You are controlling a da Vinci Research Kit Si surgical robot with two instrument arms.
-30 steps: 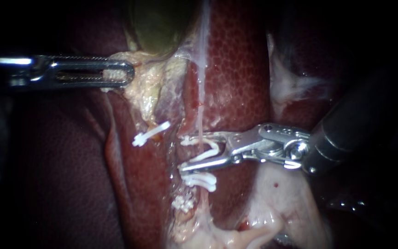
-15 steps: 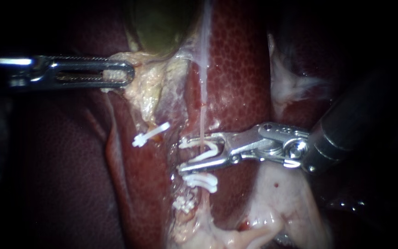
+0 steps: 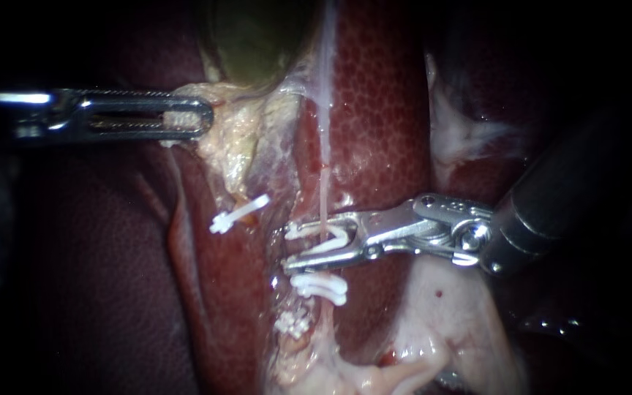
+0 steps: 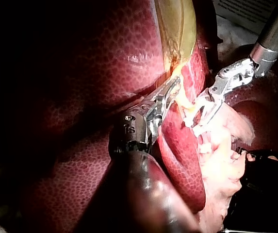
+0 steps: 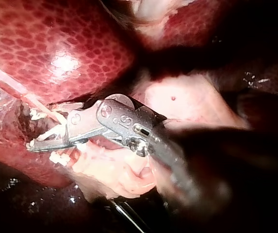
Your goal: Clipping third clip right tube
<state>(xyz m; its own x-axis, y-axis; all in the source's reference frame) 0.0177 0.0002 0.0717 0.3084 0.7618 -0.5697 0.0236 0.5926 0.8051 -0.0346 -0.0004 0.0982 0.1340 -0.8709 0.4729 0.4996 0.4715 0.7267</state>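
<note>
The right tube (image 3: 322,183) runs as a thin pale strand down over the liver (image 3: 382,110). My right instrument (image 3: 289,247) reaches in from the right, and its jaws hold a white clip (image 3: 328,238) that straddles this tube. Just below, another white clip (image 3: 320,287) sits on the same tube. The right wrist view shows the jaws (image 5: 38,141) narrowed on the clip (image 5: 49,132) around the strand (image 5: 24,97). My left instrument (image 3: 199,117) is shut on pale tissue at the gallbladder (image 3: 257,36) neck and holds it to the left; the left wrist view shows that grip (image 4: 167,96).
A white clip (image 3: 239,212) sits on a tube further left. White clip material (image 3: 292,322) lies lower down among pale fatty tissue (image 3: 433,322). Dark liver (image 3: 74,278) fills the left side. The right instrument's dark shaft (image 3: 565,197) crosses the right side.
The right instrument's jaws have drawn closer together around the clip on the tube, the upper jaw dropping most. The left instrument and the tissue it holds have not moved.
</note>
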